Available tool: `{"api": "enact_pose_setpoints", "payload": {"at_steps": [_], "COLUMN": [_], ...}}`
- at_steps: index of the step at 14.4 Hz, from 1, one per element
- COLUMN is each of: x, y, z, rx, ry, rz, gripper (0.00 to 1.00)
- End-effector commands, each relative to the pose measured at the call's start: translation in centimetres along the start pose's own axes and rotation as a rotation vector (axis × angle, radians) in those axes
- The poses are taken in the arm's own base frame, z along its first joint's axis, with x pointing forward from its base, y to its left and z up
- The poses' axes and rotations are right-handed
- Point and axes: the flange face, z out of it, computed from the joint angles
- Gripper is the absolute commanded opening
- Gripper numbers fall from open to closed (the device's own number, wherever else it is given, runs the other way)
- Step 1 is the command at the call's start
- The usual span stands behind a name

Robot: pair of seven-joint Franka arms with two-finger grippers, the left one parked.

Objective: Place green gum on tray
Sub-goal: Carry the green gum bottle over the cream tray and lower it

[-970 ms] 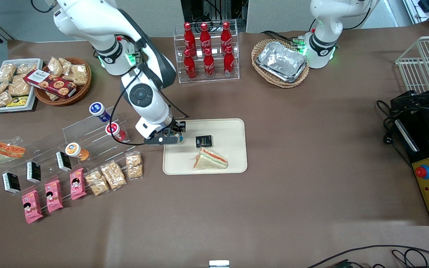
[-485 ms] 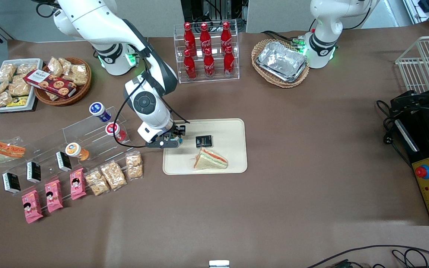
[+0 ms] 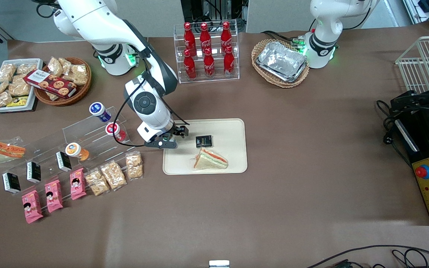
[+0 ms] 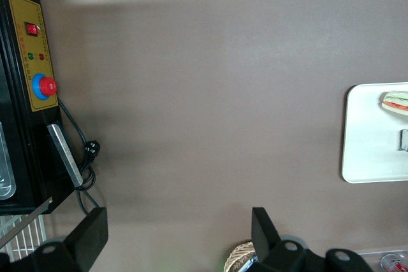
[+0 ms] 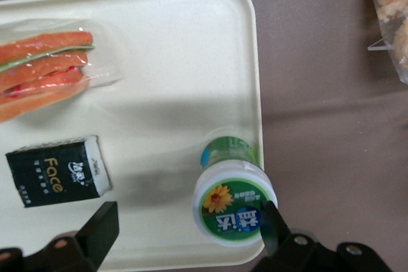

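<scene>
Table: brown surface, with the tray (image 3: 233, 163) at the frame's centre.
Gum: the green gum (image 5: 233, 204) stands on the tray just inside its rim, near the corner.
Gripper: the gripper (image 3: 172, 138) has lowered a little since a second ago; its fingers (image 5: 271, 223) are spread, holding nothing.
Meaning: the gum seems released, so placing looks done.

Triangular wrapped sandwich w/ orange & green filling (image 3: 210, 159) and small black "Face" box (image 3: 203, 141), apart. Clear acrylic rack w/ six red cola bottles (image 3: 207, 52); wicker basket w/ silver foil trays (image 3: 280, 62). Three pink snack packets (image 3: 52, 195) in a row near front camera
</scene>
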Motion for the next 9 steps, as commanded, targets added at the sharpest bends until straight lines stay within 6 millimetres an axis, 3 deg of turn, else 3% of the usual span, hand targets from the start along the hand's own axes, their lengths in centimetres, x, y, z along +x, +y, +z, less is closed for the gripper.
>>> {"api": "enact_pose_setpoints", "payload": {"at_steps": [1,4,5,9], "x": [1.5,4.4,5.3,6.5], "y": [0.8,4.0,5.3,13.1], "z": [-3.2,-7.7,-10.1,-18.3], "rx": [0.019,0.005,0.005,0.022], "ry": [0.049,0.025,0.016,0.023], "rz": [0.022,-0.005,0.001,-0.063], "gripper": [0.99,0.99,0.99,0.99]}}
